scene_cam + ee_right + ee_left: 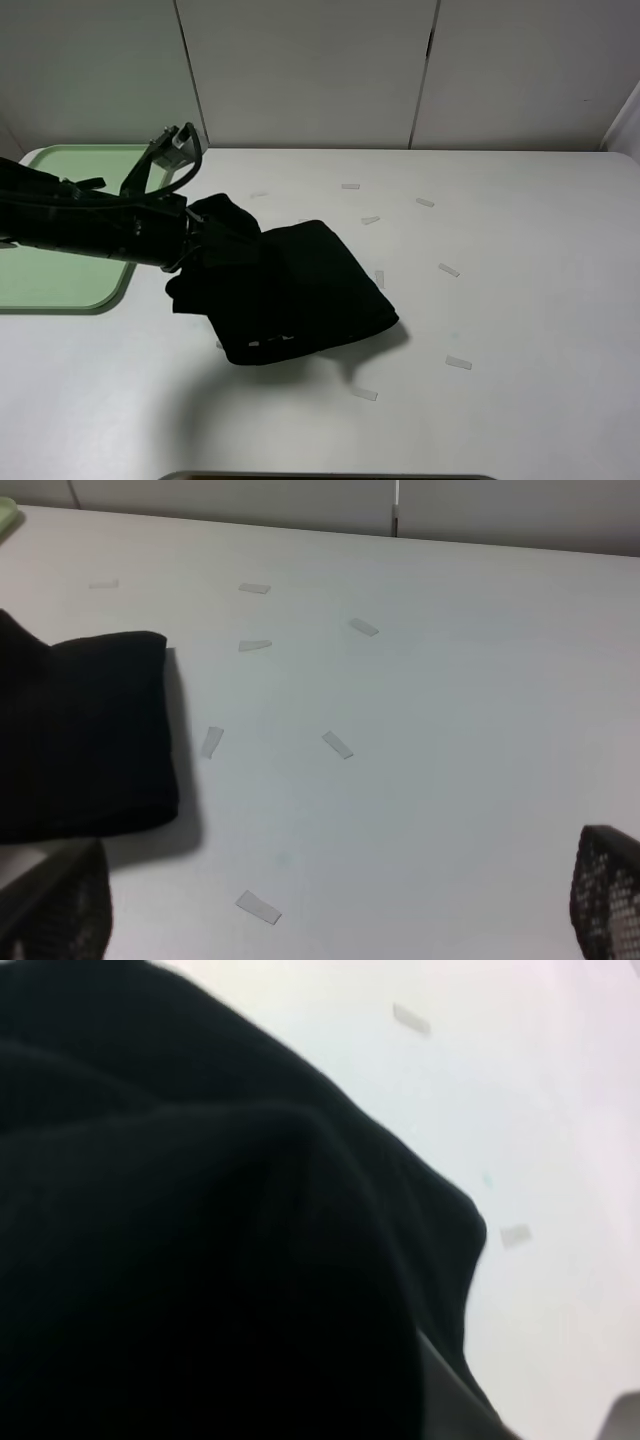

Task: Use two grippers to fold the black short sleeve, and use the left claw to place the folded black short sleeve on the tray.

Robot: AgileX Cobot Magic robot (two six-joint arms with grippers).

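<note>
The left claw [192,240] is clamped on the left end of the folded black shirt [300,290], its tips buried in the bunched cloth. From there the shirt spreads toward the middle of the table [520,300], and its gripped end lies just beside the right edge of the tray [60,290]. The tray sits at the table's rear left corner. The right claw [335,880] stands wide with nothing between its fingers, apart from the shirt.
</note>
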